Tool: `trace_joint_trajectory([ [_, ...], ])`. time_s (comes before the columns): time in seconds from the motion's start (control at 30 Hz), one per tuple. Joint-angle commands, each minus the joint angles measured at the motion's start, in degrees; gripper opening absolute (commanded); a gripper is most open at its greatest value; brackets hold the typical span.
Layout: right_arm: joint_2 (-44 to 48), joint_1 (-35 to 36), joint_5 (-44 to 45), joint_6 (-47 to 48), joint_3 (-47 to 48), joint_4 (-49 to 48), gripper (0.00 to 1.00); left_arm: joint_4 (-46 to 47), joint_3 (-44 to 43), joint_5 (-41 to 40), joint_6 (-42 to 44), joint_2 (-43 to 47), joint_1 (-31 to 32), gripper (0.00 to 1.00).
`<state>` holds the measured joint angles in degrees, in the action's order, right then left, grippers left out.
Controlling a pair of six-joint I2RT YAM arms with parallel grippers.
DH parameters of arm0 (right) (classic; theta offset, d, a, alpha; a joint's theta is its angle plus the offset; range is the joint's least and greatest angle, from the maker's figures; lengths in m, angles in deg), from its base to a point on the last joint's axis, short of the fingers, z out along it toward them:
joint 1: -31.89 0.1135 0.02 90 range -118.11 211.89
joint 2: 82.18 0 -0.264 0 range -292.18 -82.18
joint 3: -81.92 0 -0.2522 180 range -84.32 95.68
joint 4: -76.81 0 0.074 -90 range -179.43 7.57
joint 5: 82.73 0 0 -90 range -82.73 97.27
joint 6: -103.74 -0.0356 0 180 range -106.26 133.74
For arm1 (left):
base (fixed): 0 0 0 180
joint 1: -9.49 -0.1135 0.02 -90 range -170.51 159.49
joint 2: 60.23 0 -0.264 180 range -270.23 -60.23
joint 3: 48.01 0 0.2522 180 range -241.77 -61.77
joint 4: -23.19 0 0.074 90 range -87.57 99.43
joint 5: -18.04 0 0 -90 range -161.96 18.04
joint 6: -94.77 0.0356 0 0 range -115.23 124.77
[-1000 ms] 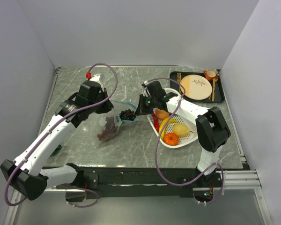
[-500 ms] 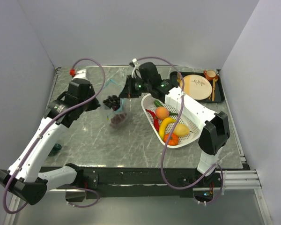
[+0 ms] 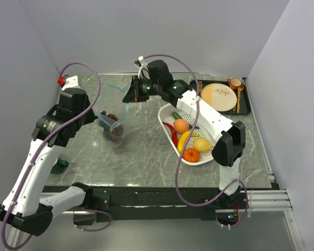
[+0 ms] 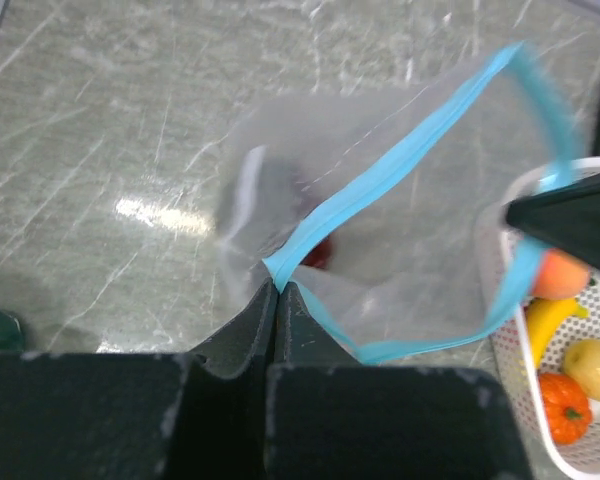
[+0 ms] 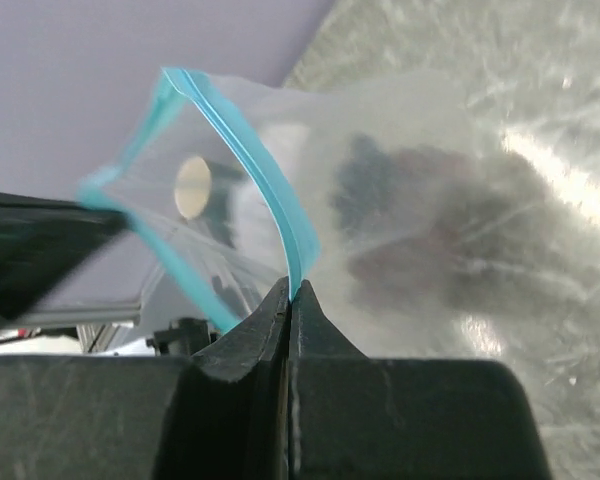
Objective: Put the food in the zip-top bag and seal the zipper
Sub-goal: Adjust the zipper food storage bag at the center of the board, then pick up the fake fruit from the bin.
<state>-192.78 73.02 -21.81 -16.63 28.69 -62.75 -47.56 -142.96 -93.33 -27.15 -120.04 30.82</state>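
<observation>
Left pincer [image 4: 278,285] and right pincer [image 5: 292,290] are each clamped tight on opposite lips of the thin teal-blue zipper strip [image 4: 400,160] of the clear plastic zip-top bag [image 3: 115,127]. The strip's two lips bow apart, so the mouth stands open. Compare the overhead view a second earlier: the bag then lay at frame centre beside the white perforated basket [image 3: 163,121]; you have since raised it and carried it toward the upper left, where it hangs between the arms above the grey marbled table [image 3: 146,162]. The dark purple grapes [image 5: 400,250] sit low inside the bag, so one item counts as loaded. Lower right in the overhead view, the basket contains the peach [image 3: 181,125], yellow banana [image 3: 187,138], yellow lemon [image 3: 202,144], orange tomato [image 3: 191,155], red chili [image 3: 172,135] and green piece [image 3: 177,115]. Most of the filling, and all of the sealing, appears to remain for you.
</observation>
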Motion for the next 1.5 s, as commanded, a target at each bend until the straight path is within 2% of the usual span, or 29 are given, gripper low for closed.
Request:
trace_joint_trajectory([
  [0.0, 0.8, 0.3, -2.6, 0.0, -2.9, -0.4, 0.03, 2.4, -5.8, 1.6, 2.5, 1.0, -0.3, 0.01],
  [0.1, 1.2, 0.1, 0.8, 1.3, -8.5, -0.7, 0.04, 3.6, -4.6, 4.6, 3.8, -2.3, -0.3, 0.01],
  [0.2, 2.5, -0.9, 2.1, 0.3, -19.1, -6.7, 0.05, 6.2, -0.4, 12.6, 4.1, -5.5, -0.3, 0.01],
  [0.23, 2.5, -1.3, 1.6, -0.9, -23.2, -7.8, 0.05, 9.2, 3.6, 15.9, 4.0, -5.8, -0.3, 0.01],
  [0.33, 2.9, -1.9, 2.1, -1.5, -28.6, -11.0, 0.07, 14.1, 10.8, 20.6, 2.7, -7.5, -0.2, 0.01],
  [0.47, 4.6, -2.3, 5.0, -1.3, -31.9, -11.9, 0.14, 17.2, 14.5, 23.6, 1.2, -8.7, -0.2, 0.01],
  [0.53, 5.8, -3.0, 6.1, -1.2, -32.9, -12.3, 0.22, 17.8, 14.7, 24.8, 1.2, -9.0, -0.2, 0.01],
  [0.6, 7.2, -3.6, 7.5, -1.0, -33.3, -11.8, 0.24, 17.8, 14.1, 25.7, 1.3, -9.8, -0.2, 0.01],
  [0.63, 7.9, -3.9, 9.5, -0.9, -33.6, -11.7, 0.37, 17.7, 14.0, 25.9, 1.3, -9.9, -0.1, 0.01],
  [0.7, 10.1, -4.6, 11.2, -0.6, -34.3, -11.1, 0.4, 18.1, 13.7, 27.1, 1.5, -10.0, -0.1, 0.01],
  [0.73, 10.9, -4.8, 13.4, -0.4, -34.5, -10.9, 0.51, 18.1, 13.6, 27.6, 1.5, -10.0, -0.1, 0.01],
  [0.9, 20.2, -6.8, 20.8, -0.5, -39.5, -10.9, 0.52, 18.7, 12.8, 30.5, 1.1, -10.1, 0.0, 0.01],
  [0.93, 21.7, -8.2, 21.9, -0.5, -40.7, -11.0, 0.6, 18.9, 12.9, 30.6, 0.9, -10.1, 0.1, 0.01],
  [0.97, 24.2, -9.0, 24.1, -0.7, -41.6, -9.9, 0.6, 19.2, 12.9, 30.8, 0.7, -10.1, 0.1, 0.01],
  [1.23, 28.4, -19.3, 27.3, 0.7, -50.4, -4.0, 0.61, 22.2, 15.0, 30.3, 0.2, -8.4, 1.1, 0.01],
  [1.27, 28.1, -20.3, 27.9, 0.8, -50.5, -2.3, 0.71, 22.6, 15.2, 30.4, 0.3, -8.0, 1.2, 0.01],
  [1.3, 28.0, -20.6, 28.4, 1.0, -50.8, -1.5, 0.75, 22.8, 15.4, 30.6, 0.5, -7.9, 1.2, 0.01],
  [1.47, 31.0, -22.0, 30.7, -0.1, -54.2, 0.2, 0.78, 23.5, 16.3, 30.4, 0.1, -7.0, 1.3, 0.01],
])
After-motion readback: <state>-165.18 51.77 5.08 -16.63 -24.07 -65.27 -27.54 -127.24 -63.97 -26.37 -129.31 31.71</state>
